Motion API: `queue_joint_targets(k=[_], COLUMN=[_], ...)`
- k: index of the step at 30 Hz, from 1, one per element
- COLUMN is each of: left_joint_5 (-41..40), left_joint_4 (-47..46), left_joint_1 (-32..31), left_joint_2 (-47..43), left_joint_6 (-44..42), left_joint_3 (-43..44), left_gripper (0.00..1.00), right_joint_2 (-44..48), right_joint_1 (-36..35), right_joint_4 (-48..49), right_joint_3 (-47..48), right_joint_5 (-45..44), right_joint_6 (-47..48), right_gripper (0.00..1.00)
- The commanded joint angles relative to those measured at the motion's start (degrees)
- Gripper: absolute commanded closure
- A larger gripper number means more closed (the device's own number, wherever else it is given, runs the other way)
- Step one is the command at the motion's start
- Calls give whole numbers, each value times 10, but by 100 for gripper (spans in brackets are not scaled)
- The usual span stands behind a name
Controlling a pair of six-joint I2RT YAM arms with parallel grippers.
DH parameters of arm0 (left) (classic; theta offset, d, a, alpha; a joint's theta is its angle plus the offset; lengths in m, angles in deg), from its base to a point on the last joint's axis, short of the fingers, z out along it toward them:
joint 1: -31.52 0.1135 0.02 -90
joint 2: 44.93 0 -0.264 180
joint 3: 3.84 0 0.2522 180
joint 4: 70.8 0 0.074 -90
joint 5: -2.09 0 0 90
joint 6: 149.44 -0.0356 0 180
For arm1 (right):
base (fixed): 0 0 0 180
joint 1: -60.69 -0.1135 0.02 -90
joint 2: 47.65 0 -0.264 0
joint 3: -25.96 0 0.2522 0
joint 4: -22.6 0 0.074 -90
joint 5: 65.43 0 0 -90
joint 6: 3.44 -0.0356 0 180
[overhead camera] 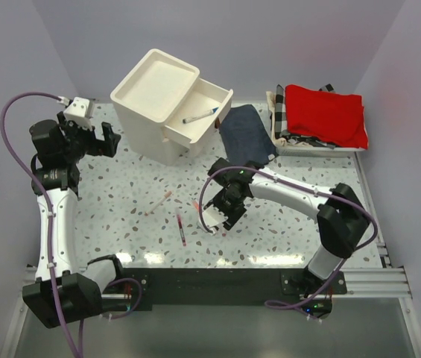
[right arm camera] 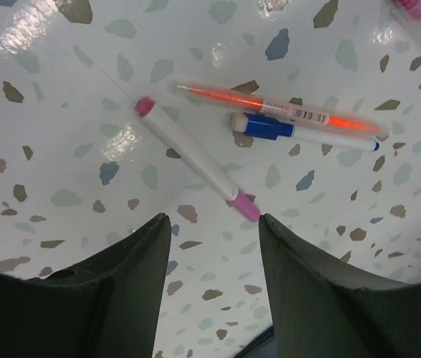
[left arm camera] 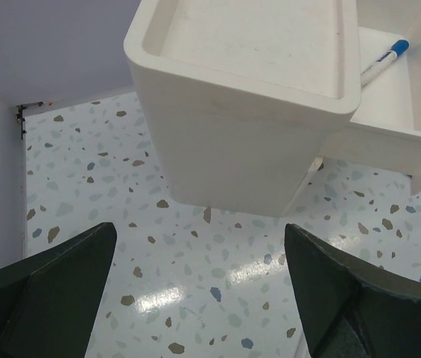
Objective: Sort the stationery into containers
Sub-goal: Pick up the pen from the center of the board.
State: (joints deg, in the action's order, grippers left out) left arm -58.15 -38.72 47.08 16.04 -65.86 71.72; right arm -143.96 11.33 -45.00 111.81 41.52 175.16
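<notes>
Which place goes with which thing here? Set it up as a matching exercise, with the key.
Things:
1. blue-capped pen
2. red cloth
3. pink-ended pen
4. dark blue cloth

Places:
A. between the drawer unit and the checkered basket
B. in the open drawer
C. in the checkered basket
D. on the table at the right gripper

Pairs: 1-B, 2-C, 3-D, 4-A

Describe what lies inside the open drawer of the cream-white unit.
A single white pen with a blue cap lies slantwise on the floor of the drawer. Nothing else shows there. The drawer's rear part runs under the tray-like top, so it cannot be seen.
</notes>
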Motion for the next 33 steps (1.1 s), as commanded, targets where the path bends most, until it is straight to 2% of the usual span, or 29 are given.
queue_joint_targets(k=[1, 4, 7, 18, 20, 21, 23, 24, 26, 29, 30, 33], left_joint_5=[-8, -15, -20, -23, -26, -27, -28, -27, -23, -17, -15, -8], left_joint_4=[-10, -6, -1, -6, -5, -5, -5, -5, -5, -12, -14, -35], left_joint_1=[-3, -3, -3, -3, -3, -3, -3, -3, -3, -3, -3, -3], left_joint_2=[-13, -11, -9, 1, 3, 2, 4, 6, 7, 9, 11, 14], left_joint_6=[6, 2, -5, -8, -9, -11, -11, -11, -14, -16, -14, -13], left_joint_3=[-6, -4, 2, -5, -5, -5, -5, -5, -5, -6, -9, -13], left_gripper=[0, 0, 0, 0, 0, 0, 0, 0, 0, 0, 0, 0], right_joint_2=[-34, -57, -78, -130, -148, -155, -164, -162, -143, -62, -15, 51], right_joint_1=[-7, -15, -16, -16, -16, -16, -15, -16, -15, -13, -13, -13], right_joint_4=[46, 52, 51, 56, 45, 34, 23, 11, 4, -17, -41, -88], right_joint_3=[2, 2, 6, 10, 17, 19, 18, 16, 2, -16, -14, 18], right_joint_5=[-31, -39, -47, -53, -54, -54, -53, -53, -45, -32, -30, -24], right_joint_6=[54, 64, 73, 78, 76, 74, 68, 67, 54, 42, 39, 18], right_gripper=[48, 52, 60, 65, 71, 80, 89, 100, 100, 100, 100, 100])
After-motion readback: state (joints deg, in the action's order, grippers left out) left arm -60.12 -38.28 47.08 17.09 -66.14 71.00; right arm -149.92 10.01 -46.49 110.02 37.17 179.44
